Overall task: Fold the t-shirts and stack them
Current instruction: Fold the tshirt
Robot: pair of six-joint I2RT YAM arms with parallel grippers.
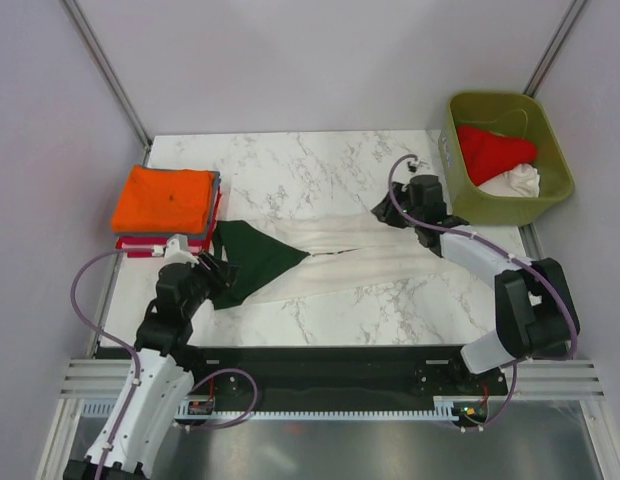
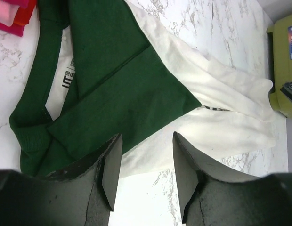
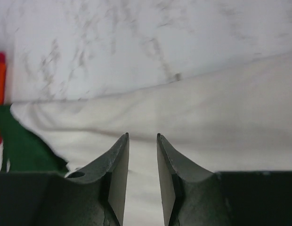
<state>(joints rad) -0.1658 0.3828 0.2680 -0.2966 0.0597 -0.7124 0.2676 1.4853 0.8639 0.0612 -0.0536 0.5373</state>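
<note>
The cream t-shirt (image 1: 370,262) with dark green sleeves (image 1: 252,258) lies folded into a long strip across the middle of the table. My left gripper (image 1: 208,263) is open at its green collar end; in the left wrist view its jaws (image 2: 146,141) stand wide apart over the shirt's near edge (image 2: 150,155), holding nothing. My right gripper (image 1: 387,213) is at the strip's far right end; its jaws (image 3: 142,139) are slightly apart above the cream cloth (image 3: 207,117), with nothing between them. A folded orange t-shirt (image 1: 165,198) tops a stack with red ones (image 1: 140,245) at the left.
An olive-green bin (image 1: 558,150) at the right table edge holds a red t-shirt (image 1: 495,150) and a white one (image 1: 517,182). The bin's corner shows in the left wrist view (image 2: 282,70). The stack's edge shows there too (image 2: 14,16). The table is marble-patterned (image 1: 310,165).
</note>
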